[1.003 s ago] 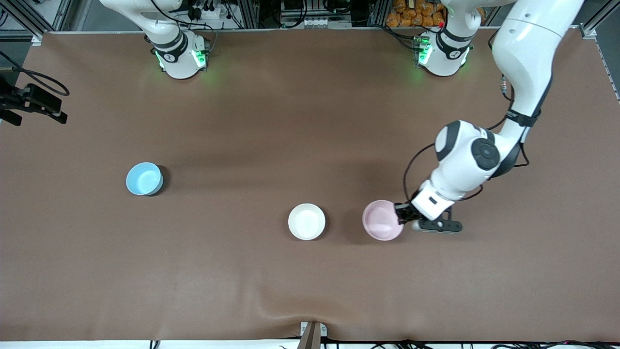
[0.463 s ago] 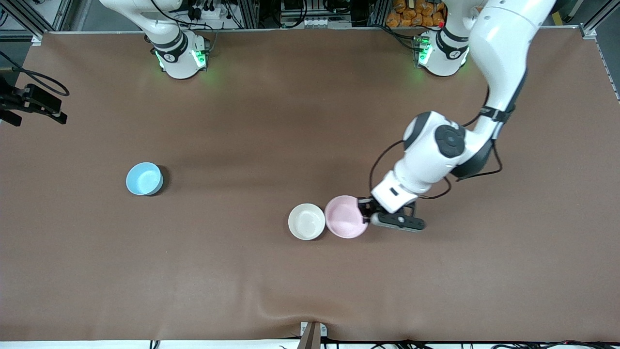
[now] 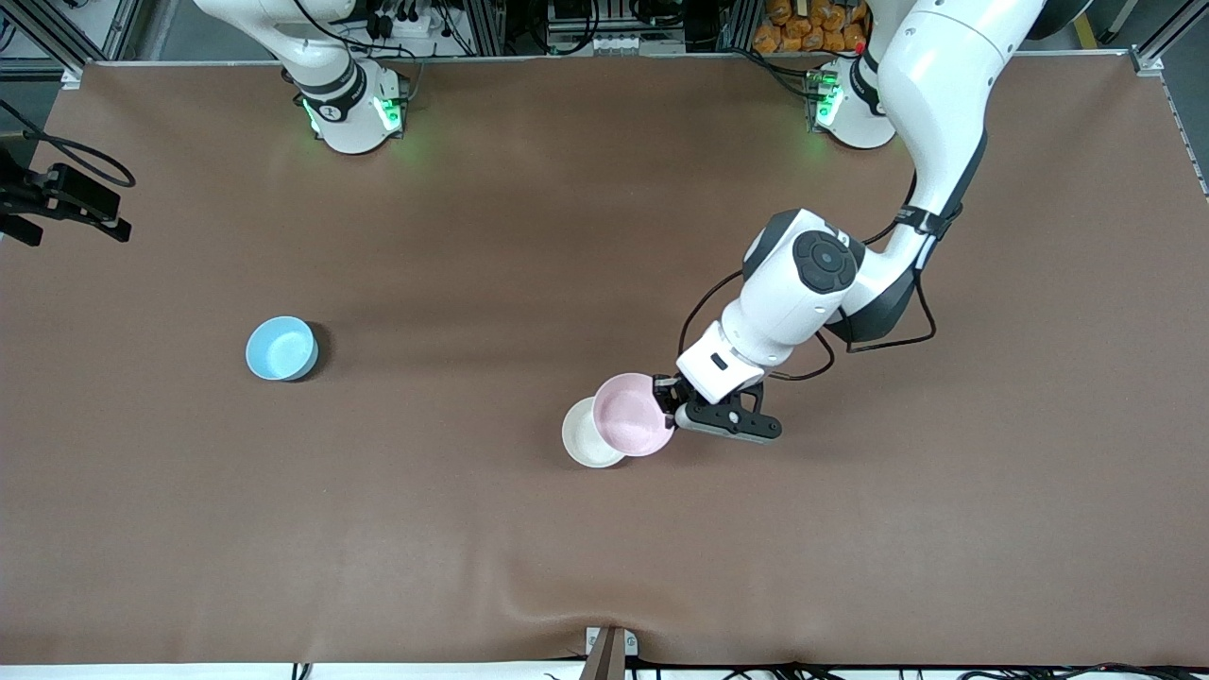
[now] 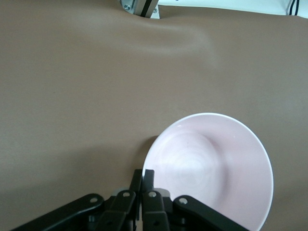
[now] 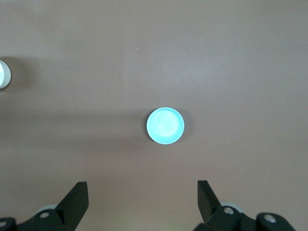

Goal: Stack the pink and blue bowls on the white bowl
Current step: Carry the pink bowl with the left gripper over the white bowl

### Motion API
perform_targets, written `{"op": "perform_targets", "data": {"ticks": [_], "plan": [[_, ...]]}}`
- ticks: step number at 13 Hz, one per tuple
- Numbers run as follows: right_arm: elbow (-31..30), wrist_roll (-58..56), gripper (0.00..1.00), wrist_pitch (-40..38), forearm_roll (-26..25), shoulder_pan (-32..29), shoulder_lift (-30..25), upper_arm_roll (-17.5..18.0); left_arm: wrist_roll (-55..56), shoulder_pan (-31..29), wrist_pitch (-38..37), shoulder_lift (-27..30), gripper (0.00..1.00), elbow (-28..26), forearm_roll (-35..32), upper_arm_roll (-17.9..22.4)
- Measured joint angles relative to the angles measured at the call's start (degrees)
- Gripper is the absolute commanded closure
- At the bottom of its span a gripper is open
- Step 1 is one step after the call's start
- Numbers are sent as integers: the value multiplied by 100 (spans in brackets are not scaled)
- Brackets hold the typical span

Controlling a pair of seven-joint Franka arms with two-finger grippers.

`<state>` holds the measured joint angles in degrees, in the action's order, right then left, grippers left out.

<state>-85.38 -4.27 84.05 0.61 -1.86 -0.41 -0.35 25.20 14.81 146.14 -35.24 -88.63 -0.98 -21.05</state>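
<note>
Brown table (image 3: pixel 529 236) carries three bowls. One white bowl (image 3: pixel 583 442) lies nearest the camera; one pink bowl (image 3: pixel 631 415) hangs partly over it, rim pinched in the closed left gripper (image 3: pixel 669 395). One blue bowl (image 3: pixel 280 348) sits farther, under the high, wide-open right gripper (image 5: pixel 143 202).

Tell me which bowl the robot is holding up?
The pink bowl. The left pincer is shut on its rim, holding it partly over the white bowl. The blue bowl sits alone toward the right arm's end of the table.

Pink bowl (image 3: pixel 632 415) overlaps white bowl (image 3: pixel 584 442) — aloft; blue bowl (image 3: pixel 280 348) well apart.
</note>
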Motion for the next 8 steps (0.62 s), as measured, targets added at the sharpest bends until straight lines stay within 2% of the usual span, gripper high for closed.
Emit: {"op": "perform_targets", "data": {"ticks": [3, 8], "plan": [[0, 0, 0, 0, 2, 0, 0, 0, 320, 296, 0, -220, 100, 307, 0, 131], [0, 0, 0, -1, 4, 0, 0, 0, 529, 647, -1, -372, 100, 476, 0, 410]]}}
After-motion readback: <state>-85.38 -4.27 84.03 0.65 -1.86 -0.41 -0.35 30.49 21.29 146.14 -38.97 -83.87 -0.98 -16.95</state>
